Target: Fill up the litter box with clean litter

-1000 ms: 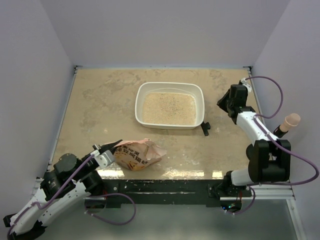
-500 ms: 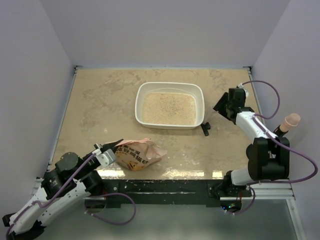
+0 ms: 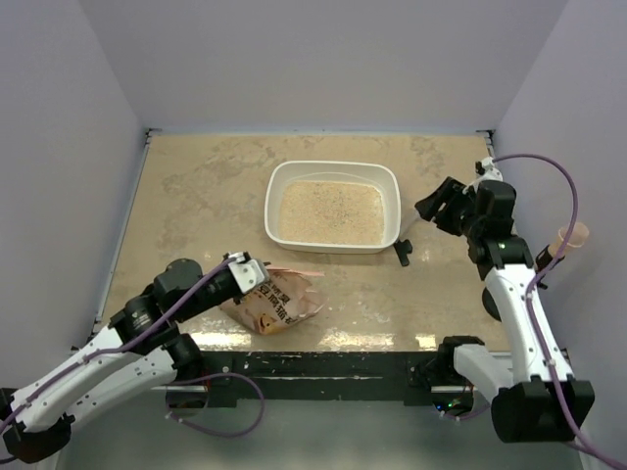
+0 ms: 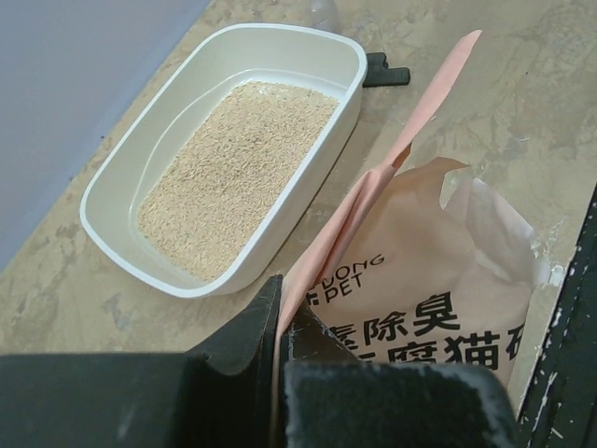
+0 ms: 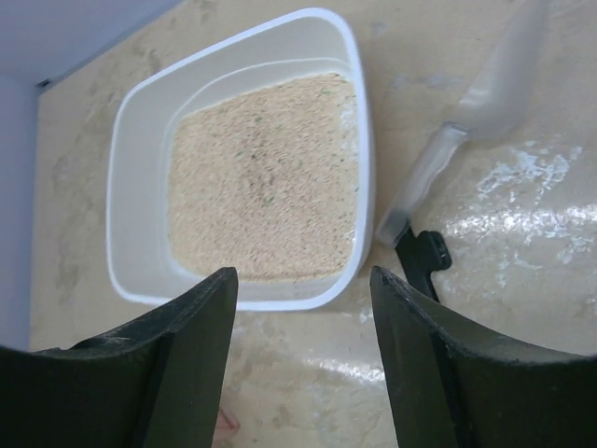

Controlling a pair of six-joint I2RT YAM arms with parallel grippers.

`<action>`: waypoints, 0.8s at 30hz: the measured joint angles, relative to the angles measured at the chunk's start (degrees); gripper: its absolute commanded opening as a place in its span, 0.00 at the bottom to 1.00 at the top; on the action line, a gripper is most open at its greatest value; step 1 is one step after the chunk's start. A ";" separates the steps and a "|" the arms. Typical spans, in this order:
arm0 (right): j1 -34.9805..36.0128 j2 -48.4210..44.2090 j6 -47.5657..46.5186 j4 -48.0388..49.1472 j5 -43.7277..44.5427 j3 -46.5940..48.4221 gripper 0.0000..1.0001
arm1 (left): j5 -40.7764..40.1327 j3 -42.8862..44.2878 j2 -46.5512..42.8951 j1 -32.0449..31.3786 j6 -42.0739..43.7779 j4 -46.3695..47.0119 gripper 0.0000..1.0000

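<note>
The white litter box (image 3: 272, 201) sits at the middle of the table, holding pale beige clean litter (image 3: 331, 212). It also shows in the left wrist view (image 4: 354, 70) with litter (image 4: 238, 173), and in the right wrist view (image 5: 364, 159) with litter (image 5: 266, 177). An orange-pink printed bag (image 3: 284, 299) lies near the front edge. My left gripper (image 3: 250, 272) is shut on the bag's upper folded edge (image 4: 373, 201); its jaws (image 4: 280, 322) pinch the film. My right gripper (image 3: 431, 208) is open and empty, right of the box, above the table (image 5: 303, 275).
A translucent scoop (image 5: 466, 121) with a black end piece (image 5: 424, 261) lies against the box's right side; the piece also shows from above (image 3: 402, 250) and in the left wrist view (image 4: 384, 70). A pink-capped object (image 3: 571, 235) stands off the table's right edge. Walls enclose three sides.
My left arm has swung forward and right, and its gripper now pinches the bag's top edge. My right arm has changed posture, its gripper shifting slightly toward the box.
</note>
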 measured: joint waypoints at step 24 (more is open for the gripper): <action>0.04 -22.21 -2.27 -15.30 -14.64 -0.96 0.64 | 17.77 30.03 39.26 -0.35 -20.11 2.10 0.00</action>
